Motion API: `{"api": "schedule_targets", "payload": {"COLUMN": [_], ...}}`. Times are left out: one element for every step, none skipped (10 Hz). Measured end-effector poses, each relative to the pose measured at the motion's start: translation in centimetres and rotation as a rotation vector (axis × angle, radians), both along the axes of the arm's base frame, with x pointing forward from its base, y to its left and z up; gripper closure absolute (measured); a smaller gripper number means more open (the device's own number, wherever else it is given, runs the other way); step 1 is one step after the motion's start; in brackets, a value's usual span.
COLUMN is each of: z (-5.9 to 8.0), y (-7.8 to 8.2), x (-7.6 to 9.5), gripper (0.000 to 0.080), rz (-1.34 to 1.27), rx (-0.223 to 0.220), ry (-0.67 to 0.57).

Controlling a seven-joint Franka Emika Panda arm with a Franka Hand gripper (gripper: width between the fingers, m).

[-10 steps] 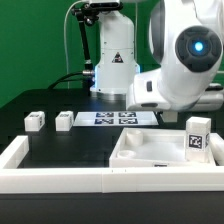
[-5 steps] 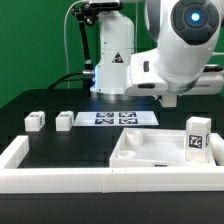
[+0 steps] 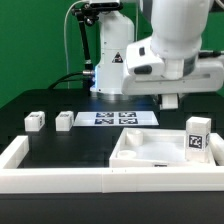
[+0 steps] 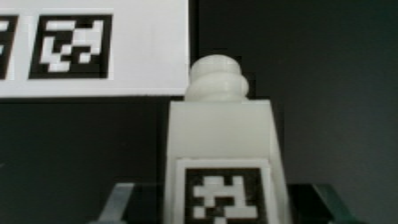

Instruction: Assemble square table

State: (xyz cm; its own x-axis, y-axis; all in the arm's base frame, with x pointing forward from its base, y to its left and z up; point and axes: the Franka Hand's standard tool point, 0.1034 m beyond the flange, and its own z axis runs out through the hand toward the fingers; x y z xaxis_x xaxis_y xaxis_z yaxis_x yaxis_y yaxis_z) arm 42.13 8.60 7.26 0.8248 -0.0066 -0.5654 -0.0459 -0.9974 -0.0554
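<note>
- Four white leg blocks can be counted across the two views. A first leg block (image 3: 35, 121) and a second leg block (image 3: 66, 120) lie apart on the black table (image 3: 60, 142) toward the exterior view's left.
- One upright leg block (image 3: 196, 140) stands on the square tabletop (image 3: 150, 152) near its edge on the exterior view's right, tag facing the camera (whether it is fastened I cannot tell).
- Lying flat with its rim up, the square tabletop sits just behind the white rail (image 3: 60, 178). That placement probably braces it against turning while legs go in.
- Seen from outside, the gripper (image 3: 171, 99) hangs under the white arm (image 3: 175, 50), above the table and behind the tabletop, near the marker board (image 3: 118, 118). This view shows the jaws and the white leg block they carry only small and blurred.
- The wrist view is clearer: the dark fingers (image 4: 128, 200) are closed on the held leg block (image 4: 221, 140), clamping its tagged end. The rounded peg points away from the camera, with a corner of the marker board visible beyond it.
- Gripping the tagged body likely leaves the peg end free to enter the tabletop (a judgement, not something shown).
</note>
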Motion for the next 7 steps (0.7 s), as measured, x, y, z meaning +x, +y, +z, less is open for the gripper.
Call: {"api": "schedule_targets", "payload": {"z": [0.7,1.5,2.4,2.8,2.5,2.3,2.3], "y": [-0.3,-0.3,-0.2,-0.1,-0.2,-0.2,-0.3], "x": [1.1,1.8,2.5,3.1,3.1,3.0,3.6], "gripper": [0.0512,0.0512,0.0512,0.0512,0.0512,0.0512,0.0512], "rz": [-0.005,-0.009,-0.014,-0.018,-0.021,-0.022,-0.024], "rx": [0.003,0.006,0.006,0.006,0.001,-0.001,-0.004], "ry": [-0.065,-0.118,-0.158,-0.233,-0.319,-0.362,-0.454]}}
